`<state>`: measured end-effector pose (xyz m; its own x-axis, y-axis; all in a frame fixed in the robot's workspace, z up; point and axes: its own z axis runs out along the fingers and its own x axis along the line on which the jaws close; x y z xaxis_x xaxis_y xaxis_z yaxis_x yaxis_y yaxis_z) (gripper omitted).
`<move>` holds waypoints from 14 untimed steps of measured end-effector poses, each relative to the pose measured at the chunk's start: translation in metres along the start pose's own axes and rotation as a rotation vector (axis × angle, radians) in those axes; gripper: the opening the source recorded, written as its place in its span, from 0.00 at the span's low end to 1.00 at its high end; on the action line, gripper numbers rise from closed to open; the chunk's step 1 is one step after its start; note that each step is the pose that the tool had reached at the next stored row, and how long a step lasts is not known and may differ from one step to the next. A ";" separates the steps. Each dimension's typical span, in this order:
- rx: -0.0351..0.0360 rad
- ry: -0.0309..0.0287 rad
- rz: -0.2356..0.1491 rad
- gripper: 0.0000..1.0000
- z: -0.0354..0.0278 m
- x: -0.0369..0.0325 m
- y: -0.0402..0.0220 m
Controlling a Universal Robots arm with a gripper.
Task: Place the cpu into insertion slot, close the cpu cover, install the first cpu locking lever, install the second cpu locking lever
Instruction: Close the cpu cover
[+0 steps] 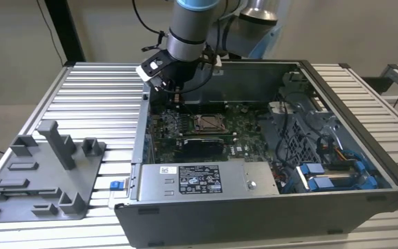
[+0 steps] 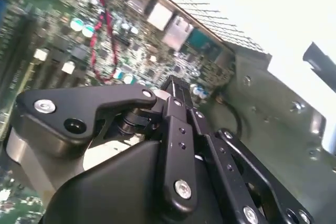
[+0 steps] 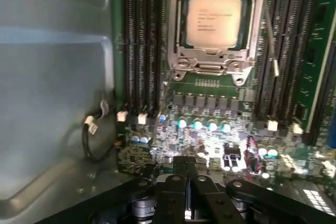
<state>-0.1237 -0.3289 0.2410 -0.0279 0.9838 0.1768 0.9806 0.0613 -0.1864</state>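
Well clear of the socketed cpu (image 3: 214, 22), the pincer (image 3: 185, 163) hangs pinched together, gripping nothing.

Even room light, shadowed computer case (image 1: 254, 220) interior, blown-out white glare in second wrist view

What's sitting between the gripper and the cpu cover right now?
Nothing visible in the way. In the first wrist view only low capacitors lie on the board between the gripper and the cpu cover, which frames the cpu. The memory slots run alongside, off that line.
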 end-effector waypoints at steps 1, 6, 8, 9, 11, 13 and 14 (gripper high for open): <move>-0.0027 0.0142 -0.003 0.00 0.0001 0.0000 -0.0001; -0.0102 0.0474 -0.011 0.00 0.0004 0.0000 -0.0001; -0.0099 0.0475 -0.011 0.00 0.0003 -0.0001 0.0005; -0.0095 0.0475 -0.011 0.00 0.0001 -0.0001 0.0015; -0.0093 0.0475 -0.011 0.00 -0.0005 -0.0001 0.0029; -0.0094 0.0478 -0.011 0.00 -0.0010 0.0000 0.0032; -0.0093 0.0489 -0.013 0.00 -0.0010 0.0000 0.0035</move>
<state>-0.1201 -0.3288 0.2413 -0.0310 0.9736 0.2261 0.9819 0.0719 -0.1750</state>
